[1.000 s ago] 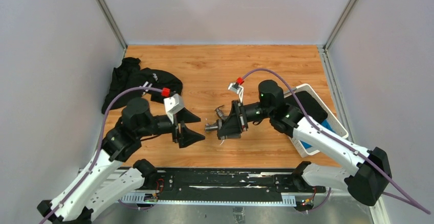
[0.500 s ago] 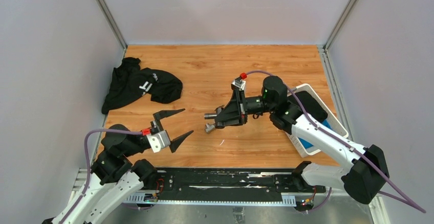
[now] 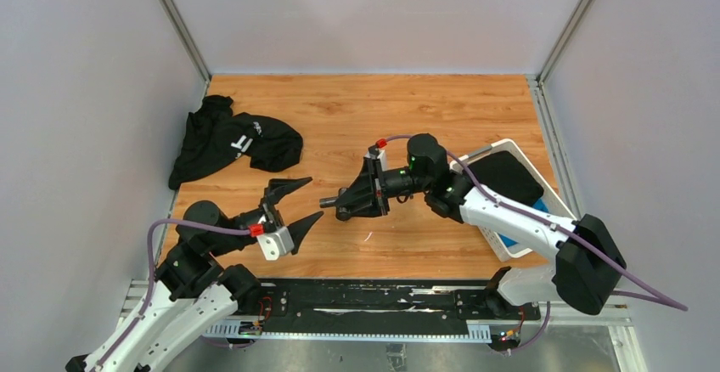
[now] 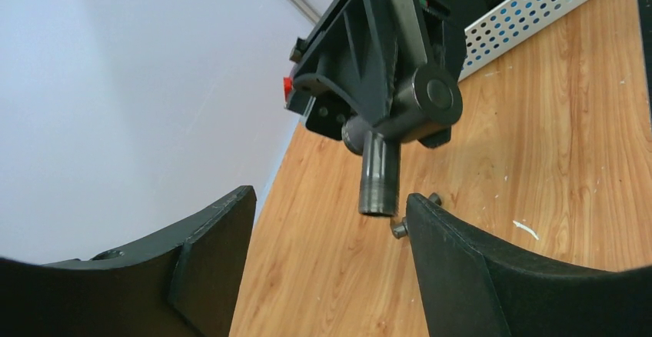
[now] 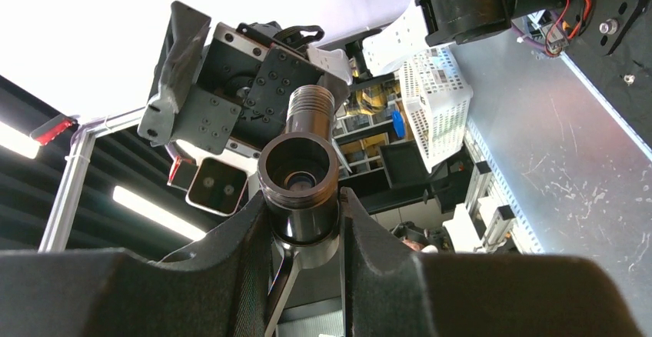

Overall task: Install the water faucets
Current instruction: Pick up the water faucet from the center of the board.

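My right gripper (image 3: 346,205) is shut on a dark-grey water faucet (image 3: 331,201) and holds it above the wooden table, with one pipe stub pointing left. In the right wrist view the faucet (image 5: 300,171) sits clamped between both fingers, with its open threaded end facing the camera and a thin lever below. My left gripper (image 3: 312,199) stands open just left of it, with nothing between its fingers. In the left wrist view the faucet's stub (image 4: 379,177) hangs beyond my open left gripper (image 4: 329,198). A small metal fitting (image 4: 399,229) lies on the table, partly hidden by the right finger (image 4: 492,275).
A black cloth garment (image 3: 233,141) lies at the table's left rear. A white perforated basket (image 3: 520,158) with dark and blue contents stands at the right edge, also seen as the basket (image 4: 530,10) in the left wrist view. Grey walls enclose the table.
The left arm has shifted a little, and its open gripper now points at the faucet. The right gripper has carried the faucet left and turned it.
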Controlling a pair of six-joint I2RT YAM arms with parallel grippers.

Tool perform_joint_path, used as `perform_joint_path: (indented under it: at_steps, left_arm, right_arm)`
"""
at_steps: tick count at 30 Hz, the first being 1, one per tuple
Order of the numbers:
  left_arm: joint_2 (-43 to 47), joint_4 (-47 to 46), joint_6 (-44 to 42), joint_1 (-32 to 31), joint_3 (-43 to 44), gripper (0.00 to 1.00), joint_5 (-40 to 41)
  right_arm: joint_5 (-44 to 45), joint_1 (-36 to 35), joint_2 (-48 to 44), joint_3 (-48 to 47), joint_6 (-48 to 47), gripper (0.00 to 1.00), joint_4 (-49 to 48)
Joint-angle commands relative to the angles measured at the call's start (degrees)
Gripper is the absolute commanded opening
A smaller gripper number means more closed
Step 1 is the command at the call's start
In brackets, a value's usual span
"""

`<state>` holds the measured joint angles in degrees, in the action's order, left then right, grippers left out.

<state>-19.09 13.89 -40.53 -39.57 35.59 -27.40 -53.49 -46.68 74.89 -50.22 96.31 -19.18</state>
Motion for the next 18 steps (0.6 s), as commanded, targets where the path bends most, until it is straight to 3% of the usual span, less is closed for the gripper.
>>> perform_joint_path:
  at_steps: [1,11,18]
  left_arm:
    - [-0.29,1.61,-1.88,-0.93,-0.04,0.75,-1.68]
    - [-1.65,6.77,-4.53,-2.39,1.24,0.7,-1.78]
    - [-2.69,5.03,-5.46,-2.44,1.86,0.57,-0.52]
  right_arm:
    - [0.81,-2.3,1.6,-3.44,2.97,0.0,-3.89]
    - [1.03,-2.89,3.15,-3.57,5.2,0.0,-8.19]
    - [1.02,-3.14,3.5,-2.84,5.76,0.0,-9.65]
